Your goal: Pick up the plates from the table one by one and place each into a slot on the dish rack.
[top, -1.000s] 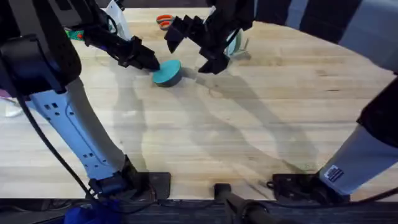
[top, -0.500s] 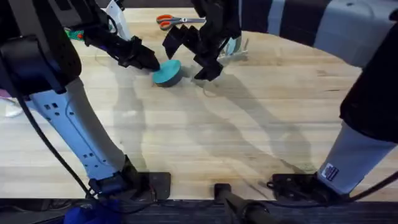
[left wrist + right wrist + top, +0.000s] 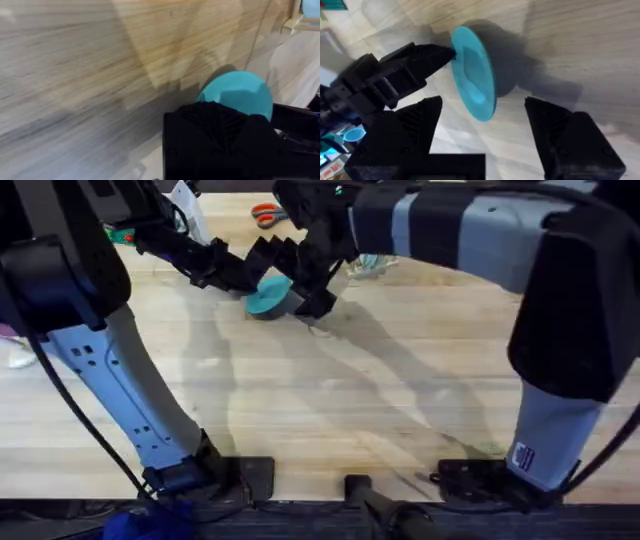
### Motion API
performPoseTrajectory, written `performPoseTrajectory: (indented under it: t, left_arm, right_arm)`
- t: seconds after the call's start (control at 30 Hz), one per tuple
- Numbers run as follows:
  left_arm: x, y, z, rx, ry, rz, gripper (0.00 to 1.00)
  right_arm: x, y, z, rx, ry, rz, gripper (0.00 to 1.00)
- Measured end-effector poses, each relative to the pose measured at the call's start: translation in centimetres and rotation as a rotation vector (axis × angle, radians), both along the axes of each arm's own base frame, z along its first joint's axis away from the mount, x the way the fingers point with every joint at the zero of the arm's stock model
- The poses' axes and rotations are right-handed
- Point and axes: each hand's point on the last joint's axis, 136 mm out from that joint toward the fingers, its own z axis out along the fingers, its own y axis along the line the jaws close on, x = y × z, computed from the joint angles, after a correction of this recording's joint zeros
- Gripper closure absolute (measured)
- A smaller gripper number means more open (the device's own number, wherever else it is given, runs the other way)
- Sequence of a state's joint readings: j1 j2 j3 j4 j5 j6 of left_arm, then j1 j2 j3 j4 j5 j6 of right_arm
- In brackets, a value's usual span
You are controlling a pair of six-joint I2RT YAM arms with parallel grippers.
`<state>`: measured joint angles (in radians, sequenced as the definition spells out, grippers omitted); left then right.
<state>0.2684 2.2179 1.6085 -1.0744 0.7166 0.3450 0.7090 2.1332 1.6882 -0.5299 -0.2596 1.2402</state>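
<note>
Two grippers on one teal plate (image 3: 474,74): my left gripper (image 3: 238,278) pinches its rim, my right gripper (image 3: 485,131) gapes wide around it; mistimed release drops it.

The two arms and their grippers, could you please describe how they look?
Both arms have black joints and pale grey-white link shells; the right arm bears a small label near its base, and a black cable runs along the left arm. Both grippers, left gripper and right gripper, have black, angular, wedge-shaped fingers.

Teal plate (image 3: 266,295) tilted on edge on table (image 3: 400,400)
</note>
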Motion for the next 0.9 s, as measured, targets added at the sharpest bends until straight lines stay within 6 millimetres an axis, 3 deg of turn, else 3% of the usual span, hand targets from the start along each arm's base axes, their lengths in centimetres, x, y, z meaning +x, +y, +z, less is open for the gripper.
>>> performPoseTrajectory:
  t: [0.27, 0.9]
  left_arm:
    - [0.0, 0.0, 0.0, 0.000, 0.000, 0.000, 0.960]
    - [0.0, 0.0, 0.0, 0.000, -0.001, 0.000, 0.960]
  right_arm:
    - [0.7, 0.7, -1.6, 0.010, -0.002, -0.010, 0.008]
    - [1.9, 1.6, -1.5, 0.053, -0.029, -0.043, 0.007]
